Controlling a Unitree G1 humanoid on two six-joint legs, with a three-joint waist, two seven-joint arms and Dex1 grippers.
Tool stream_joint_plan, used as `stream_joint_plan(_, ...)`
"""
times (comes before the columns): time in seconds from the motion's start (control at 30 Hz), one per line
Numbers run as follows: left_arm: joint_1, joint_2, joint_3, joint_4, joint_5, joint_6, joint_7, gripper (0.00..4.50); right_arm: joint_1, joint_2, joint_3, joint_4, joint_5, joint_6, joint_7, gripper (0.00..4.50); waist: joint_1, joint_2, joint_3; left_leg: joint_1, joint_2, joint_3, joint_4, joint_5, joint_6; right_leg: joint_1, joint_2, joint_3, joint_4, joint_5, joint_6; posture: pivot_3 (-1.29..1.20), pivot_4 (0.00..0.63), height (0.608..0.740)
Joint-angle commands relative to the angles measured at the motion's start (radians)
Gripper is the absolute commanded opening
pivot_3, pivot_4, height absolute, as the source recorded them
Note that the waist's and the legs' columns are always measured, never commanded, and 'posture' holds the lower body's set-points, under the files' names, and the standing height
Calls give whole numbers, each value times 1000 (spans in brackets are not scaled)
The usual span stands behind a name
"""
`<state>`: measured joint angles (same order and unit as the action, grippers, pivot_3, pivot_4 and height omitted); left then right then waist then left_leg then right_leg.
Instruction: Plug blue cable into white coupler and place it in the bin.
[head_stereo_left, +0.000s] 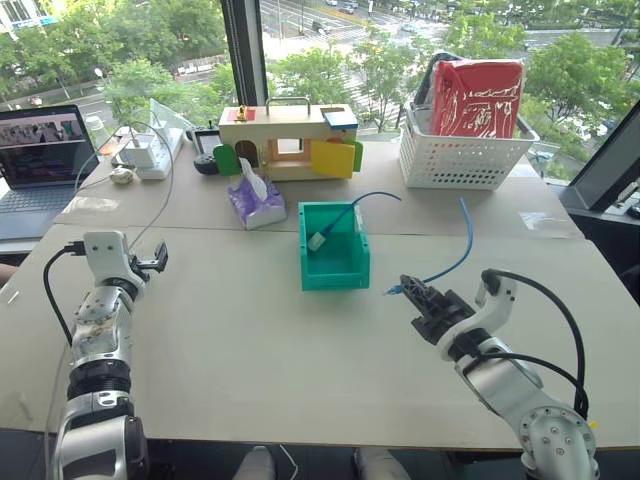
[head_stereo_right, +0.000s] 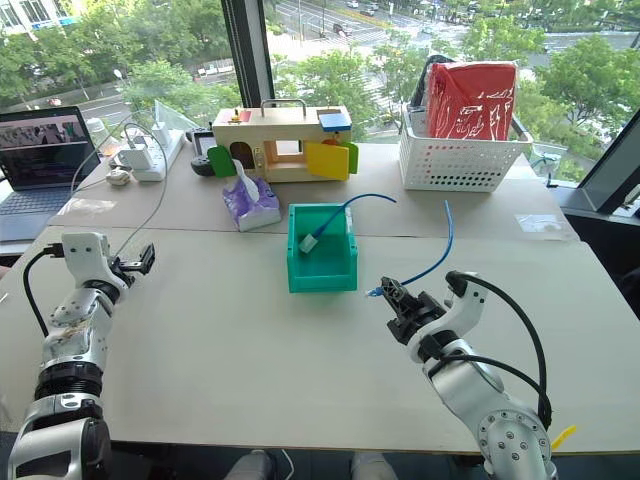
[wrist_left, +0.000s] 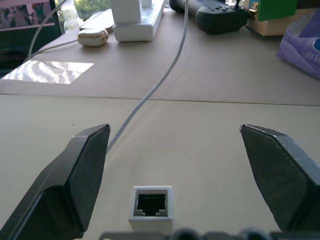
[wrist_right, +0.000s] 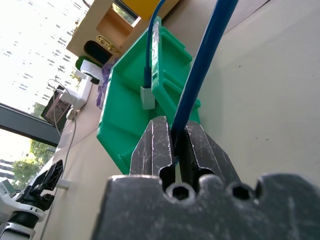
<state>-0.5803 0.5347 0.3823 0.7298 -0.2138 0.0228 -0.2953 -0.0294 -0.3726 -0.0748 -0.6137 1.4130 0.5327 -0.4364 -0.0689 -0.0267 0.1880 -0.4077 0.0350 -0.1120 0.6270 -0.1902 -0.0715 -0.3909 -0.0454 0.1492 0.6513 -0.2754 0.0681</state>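
My right gripper (head_stereo_left: 408, 286) is shut on the blue cable (head_stereo_left: 455, 255) close to its clear plug, right of the teal bin (head_stereo_left: 335, 272). From the closed fingers (wrist_right: 192, 145) the cable rises and arcs toward the far side of the table. The white coupler (wrist_left: 151, 206) lies on the table between the fingers of my open left gripper (head_stereo_left: 158, 260), touching neither, its socket facing the wrist camera. Inside the bin, a second blue cable (head_stereo_left: 345, 210) hangs over the far wall with a white block (head_stereo_left: 316, 241) on its end.
At the back stand a white lattice basket (head_stereo_left: 465, 150) with a red bag, a wooden toy house (head_stereo_left: 290, 140), a purple tissue pack (head_stereo_left: 255, 200), a black controller (head_stereo_left: 205, 162), a power strip (head_stereo_left: 150, 155) and a laptop (head_stereo_left: 40, 150). A grey cord (wrist_left: 160, 85) runs across the left side.
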Motion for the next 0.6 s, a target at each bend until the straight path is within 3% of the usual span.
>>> stream_joint_plan(0.03, -35, 6, 8, 39, -13, -39, -9, 4472, 1, -7, -28, -44, -5, 1, 5, 0, -1, 0, 0, 0, 0, 0, 0, 0, 0, 0, 0, 0, 0, 0, 0, 0, 150, 740)
stream_joint_plan(0.13, -40, 4, 5, 80, -13, -23, -4, 4472, 5, -5, -31, -48, -7, 0, 4, 0, -1, 0, 0, 0, 0, 0, 0, 0, 0, 0, 0, 0, 0, 0, 0, 0, 150, 740)
stream_joint_plan(0.27, -34, 5, 9, 106, -14, -12, 8, 3464, 9, -3, -35, -54, -10, -1, 0, 0, -1, 0, 0, 0, 0, 0, 0, 0, 0, 0, 0, 0, 0, 0, 0, 0, 150, 740)
stream_joint_plan(0.5, -43, -3, -33, 36, -7, -42, -50, 793, 16, 1, -42, -61, -14, -6, -5, 0, 0, 0, 0, 0, 0, 0, 0, 0, 0, 0, 0, 0, 0, 0, 0, 0, 150, 740)
stream_joint_plan(0.6, -53, -10, -77, -56, -10, -51, -126, 701, 18, 4, -44, -63, -17, -10, -5, 0, 2, 0, 0, 0, 0, 0, 0, 0, 0, 0, 0, 0, 0, 0, 0, 0, 150, 740)
